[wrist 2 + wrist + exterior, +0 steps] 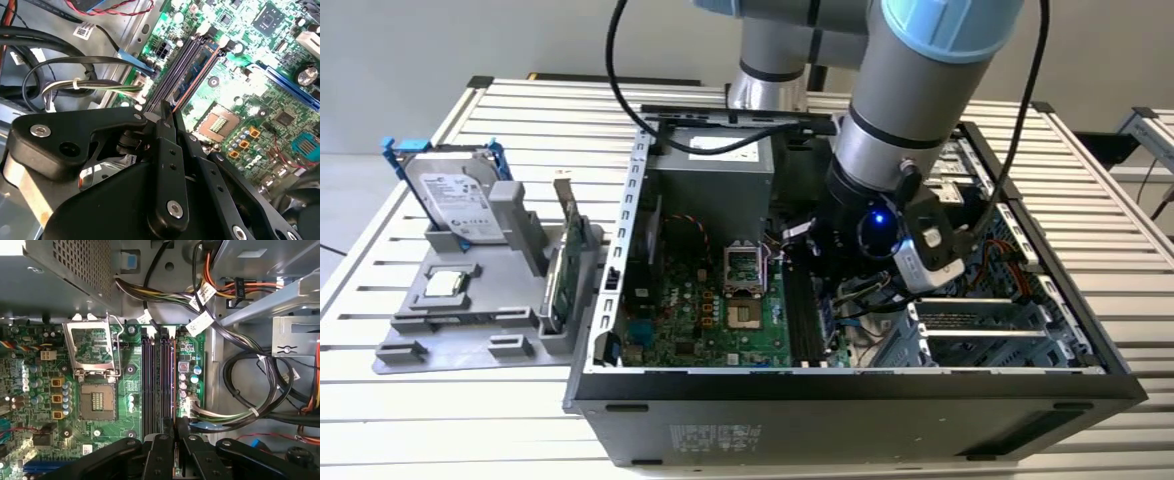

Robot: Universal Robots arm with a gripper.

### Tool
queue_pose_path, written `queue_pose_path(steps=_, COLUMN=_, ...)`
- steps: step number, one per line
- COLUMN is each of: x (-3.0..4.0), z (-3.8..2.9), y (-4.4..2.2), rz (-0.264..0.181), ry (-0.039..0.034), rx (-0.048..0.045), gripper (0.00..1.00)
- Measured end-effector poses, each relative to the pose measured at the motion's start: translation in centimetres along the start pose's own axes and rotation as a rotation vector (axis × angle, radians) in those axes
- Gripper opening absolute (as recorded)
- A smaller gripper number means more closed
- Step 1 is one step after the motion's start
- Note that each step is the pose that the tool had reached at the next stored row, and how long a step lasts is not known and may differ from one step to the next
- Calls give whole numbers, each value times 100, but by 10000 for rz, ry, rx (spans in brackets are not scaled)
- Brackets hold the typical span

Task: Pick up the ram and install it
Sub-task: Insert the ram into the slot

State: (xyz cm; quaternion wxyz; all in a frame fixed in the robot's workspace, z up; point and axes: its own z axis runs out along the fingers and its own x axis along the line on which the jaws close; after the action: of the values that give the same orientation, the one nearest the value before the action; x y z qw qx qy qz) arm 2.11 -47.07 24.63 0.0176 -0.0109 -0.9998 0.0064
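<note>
Your hand [171,114] is drawn narrow and pinches the ram near its middle. The ram stands on edge in the outermost of the memory slots [155,385], on the motherboard [130,390] inside the open computer case [854,385].

Judging from both wrist views, the main risk is uneven seating. You grip it near the middle only, so pressing there could tilt the stick and leave one end high at its white latch [220,43]. The cable bundle [235,412] lies just beside the slot and could snag a finger.

The ram's long axis runs along the slot, out on both sides of the hand, with its contact edge down.
</note>
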Motion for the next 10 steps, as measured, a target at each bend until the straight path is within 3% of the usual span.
queue_pose_path(steps=10, x=-3, z=106, y=27, rz=0, ry=0, rx=0, gripper=0)
